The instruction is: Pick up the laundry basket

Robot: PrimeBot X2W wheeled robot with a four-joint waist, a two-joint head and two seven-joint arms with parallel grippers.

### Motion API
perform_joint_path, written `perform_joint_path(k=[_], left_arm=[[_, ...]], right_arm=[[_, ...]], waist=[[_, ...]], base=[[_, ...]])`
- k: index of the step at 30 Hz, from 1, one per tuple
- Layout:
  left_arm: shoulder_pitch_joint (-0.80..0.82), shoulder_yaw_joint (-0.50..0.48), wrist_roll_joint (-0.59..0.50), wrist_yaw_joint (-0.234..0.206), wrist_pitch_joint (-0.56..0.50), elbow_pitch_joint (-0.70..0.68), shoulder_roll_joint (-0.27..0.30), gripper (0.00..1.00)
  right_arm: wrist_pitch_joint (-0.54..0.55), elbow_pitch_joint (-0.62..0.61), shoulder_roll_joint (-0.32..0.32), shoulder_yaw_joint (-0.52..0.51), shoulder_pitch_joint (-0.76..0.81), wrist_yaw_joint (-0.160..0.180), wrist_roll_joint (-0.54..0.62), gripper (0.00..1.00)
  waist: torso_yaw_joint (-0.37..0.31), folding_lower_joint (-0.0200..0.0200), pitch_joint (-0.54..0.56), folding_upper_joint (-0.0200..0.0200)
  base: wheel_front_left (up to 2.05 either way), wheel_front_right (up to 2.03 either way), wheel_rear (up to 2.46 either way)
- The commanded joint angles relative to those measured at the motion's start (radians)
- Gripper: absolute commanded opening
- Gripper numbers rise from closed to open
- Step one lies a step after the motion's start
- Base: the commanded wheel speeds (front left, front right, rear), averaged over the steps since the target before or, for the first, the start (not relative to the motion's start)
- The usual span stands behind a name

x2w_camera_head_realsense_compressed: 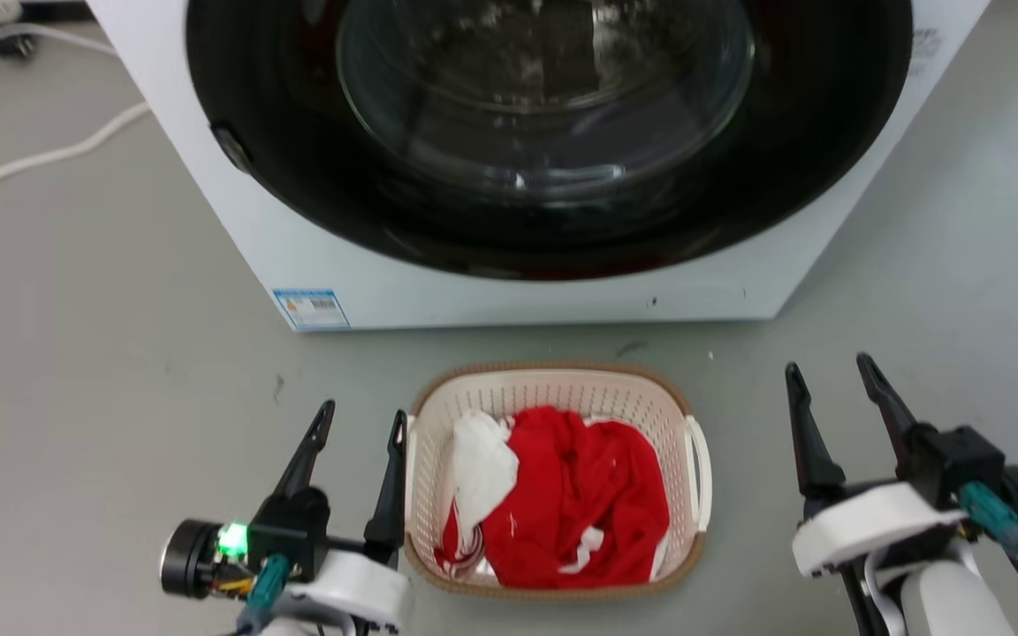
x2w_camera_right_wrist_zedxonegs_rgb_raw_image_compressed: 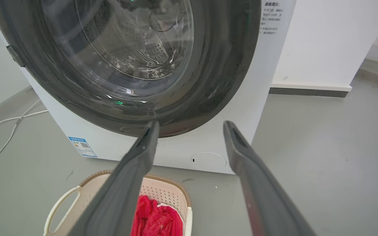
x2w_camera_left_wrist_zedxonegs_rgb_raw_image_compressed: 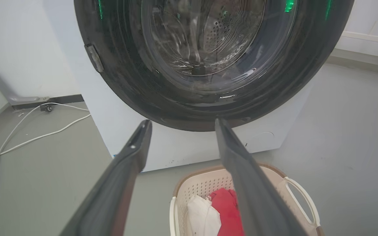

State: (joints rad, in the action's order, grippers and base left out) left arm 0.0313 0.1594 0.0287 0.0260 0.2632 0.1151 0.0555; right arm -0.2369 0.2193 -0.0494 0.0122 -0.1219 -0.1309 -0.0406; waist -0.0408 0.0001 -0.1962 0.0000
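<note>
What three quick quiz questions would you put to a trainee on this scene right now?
1. True or false: the basket is empty.
2. Where does the basket stand? A) on the floor before the washer; B) inside the washer; C) on top of the washer.
3. Fill in: the left gripper and right gripper are both ____.
Key: 1 false, clothes lie in it; 2 A; 3 open.
</note>
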Motion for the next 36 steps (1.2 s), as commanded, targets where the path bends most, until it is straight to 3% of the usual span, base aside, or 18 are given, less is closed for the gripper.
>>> perform_joint_path(k=[1, 8, 17, 25, 36], left_arm=[[0.046, -0.003, -0.010, 0.008, 0.003, 0.025, 0.012, 1.00], [0.209, -0.021, -0.002, 0.051, 0.002, 0.188, 0.050, 1.00], [0.435, -0.029, -0.012, 0.062, 0.003, 0.474, 0.098, 1.00], [0.597, -0.014, -0.008, 0.074, -0.001, 0.714, 0.118, 1.00], [0.763, 0.035, -0.002, 0.091, -0.003, 0.944, 0.122, 1.00]], right_arm=[[0.006, 0.026, -0.002, 0.006, -0.050, 0.000, 0.005, 1.00], [0.006, 0.174, -0.001, 0.021, -0.210, 0.000, -0.023, 1.00], [0.050, 0.420, -0.001, 0.038, -0.399, 0.000, -0.041, 1.00], [0.085, 0.600, -0.001, 0.042, -0.541, 0.000, -0.054, 1.00], [0.181, 0.815, -0.001, 0.178, -0.691, 0.000, -0.172, 1.00]], waist=[[-0.030, -0.0001, -0.111, 0.0000], [-0.055, -0.0001, -0.279, 0.0000], [-0.056, -0.0001, -0.447, 0.0000], [-0.047, -0.0001, -0.536, 0.0000], [-0.025, -0.0001, -0.603, 0.0000]], base=[[0.00, 0.00, 0.00], [0.00, 0.00, 0.00], [0.00, 0.00, 0.00], [0.00, 0.00, 0.00], [0.00, 0.00, 0.00]])
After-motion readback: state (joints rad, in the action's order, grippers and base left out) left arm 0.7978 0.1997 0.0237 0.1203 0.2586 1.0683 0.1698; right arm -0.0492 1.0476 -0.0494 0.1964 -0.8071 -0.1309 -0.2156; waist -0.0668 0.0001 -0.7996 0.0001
